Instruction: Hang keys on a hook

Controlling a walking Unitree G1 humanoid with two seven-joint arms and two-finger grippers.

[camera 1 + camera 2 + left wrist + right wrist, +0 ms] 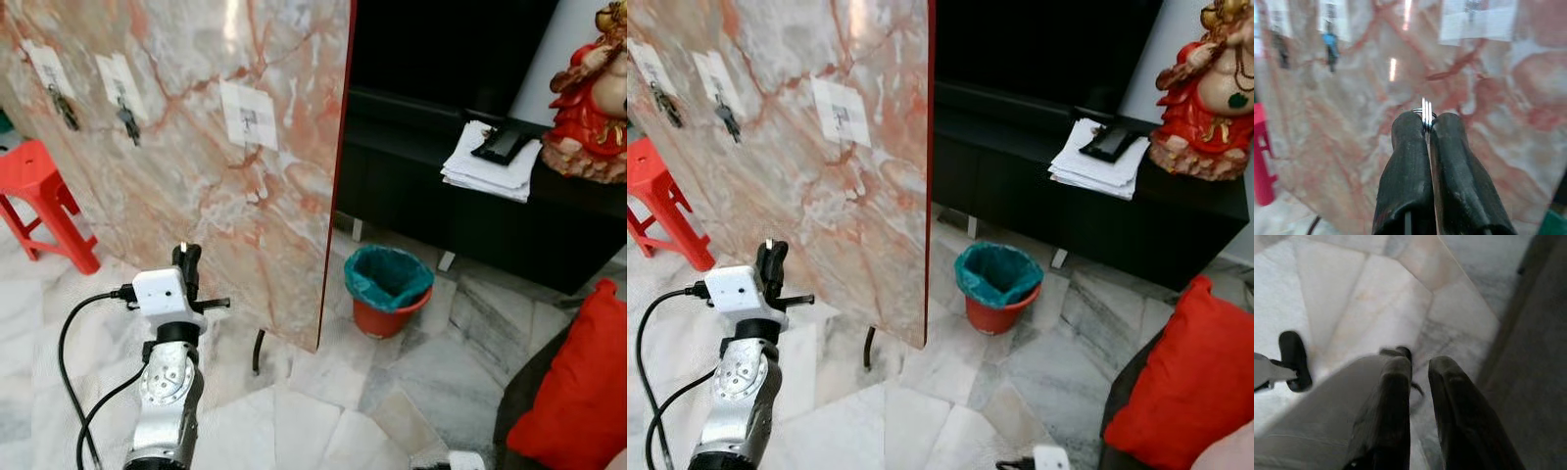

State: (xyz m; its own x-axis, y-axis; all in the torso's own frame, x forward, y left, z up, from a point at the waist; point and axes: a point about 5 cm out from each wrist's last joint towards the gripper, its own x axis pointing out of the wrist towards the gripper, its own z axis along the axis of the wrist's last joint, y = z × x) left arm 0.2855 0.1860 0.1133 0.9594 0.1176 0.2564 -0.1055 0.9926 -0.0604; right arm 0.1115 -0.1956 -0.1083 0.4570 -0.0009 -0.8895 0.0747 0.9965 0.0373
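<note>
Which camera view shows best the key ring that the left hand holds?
The left wrist view: the key ring sticks out, close and sharp, between the closed fingers of the left hand, before the marble panel. In both eye views the left hand is small, and the ring cannot be made out.

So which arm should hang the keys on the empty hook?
The left. Its gripper is raised in front of the marble board and pinches a key ring between its fingers. The empty hook is up ahead of it. The right gripper hangs low over the floor.
</note>
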